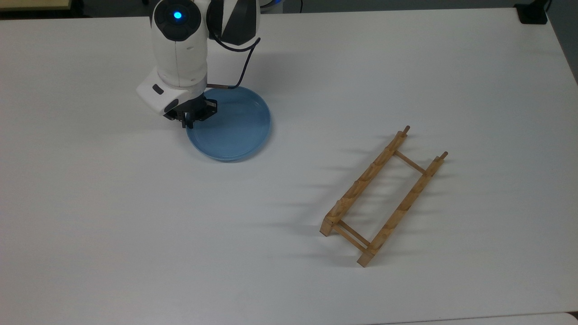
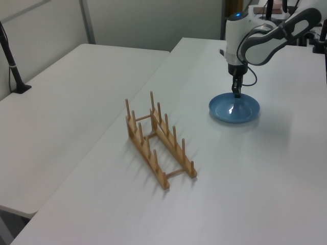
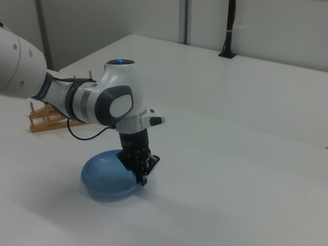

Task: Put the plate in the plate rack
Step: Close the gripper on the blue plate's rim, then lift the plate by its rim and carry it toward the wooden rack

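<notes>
The light-blue plate (image 1: 235,128) (image 2: 235,108) (image 3: 107,177) is near the top view's upper left. My gripper (image 1: 188,119) (image 2: 236,94) (image 3: 143,177) points down over the rim on the top view's left and is shut on that rim. In the right view the plate looks slightly raised and tilted, with its inside showing. The wooden plate rack (image 1: 384,196) (image 2: 158,139) (image 3: 45,120) stands with nothing in it, well apart from the plate, toward the top view's lower right.
A second white table (image 2: 66,102) (image 3: 248,86) adjoins this one, with a black clamped pole (image 2: 11,61) (image 3: 229,22) on it. A black object (image 1: 533,12) sits at the top view's far right corner. White tabletop (image 1: 289,189) lies between plate and rack.
</notes>
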`<state>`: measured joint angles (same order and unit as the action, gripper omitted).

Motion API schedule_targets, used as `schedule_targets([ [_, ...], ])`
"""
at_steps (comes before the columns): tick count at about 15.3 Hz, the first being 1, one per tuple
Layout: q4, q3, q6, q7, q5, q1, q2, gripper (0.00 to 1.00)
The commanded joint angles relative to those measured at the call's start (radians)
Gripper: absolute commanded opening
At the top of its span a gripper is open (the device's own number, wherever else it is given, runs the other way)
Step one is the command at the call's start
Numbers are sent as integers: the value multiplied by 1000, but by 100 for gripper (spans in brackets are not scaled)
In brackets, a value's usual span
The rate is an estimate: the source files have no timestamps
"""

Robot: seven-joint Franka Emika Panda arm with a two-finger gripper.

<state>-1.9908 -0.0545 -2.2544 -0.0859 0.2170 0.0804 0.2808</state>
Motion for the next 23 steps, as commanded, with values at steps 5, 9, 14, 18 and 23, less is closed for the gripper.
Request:
schedule_targets([
  [5, 15, 7, -4, 51, 18, -19, -100, 0],
  [9, 67, 28, -5, 139, 10, -21, -135, 0],
  [14, 110, 106, -17, 296, 10, -19, -205, 0],
  [18, 185, 180, -22, 431, 27, -19, -241, 0],
  [23, 198, 307, -137, 742, 301, -19, -256, 0],
])
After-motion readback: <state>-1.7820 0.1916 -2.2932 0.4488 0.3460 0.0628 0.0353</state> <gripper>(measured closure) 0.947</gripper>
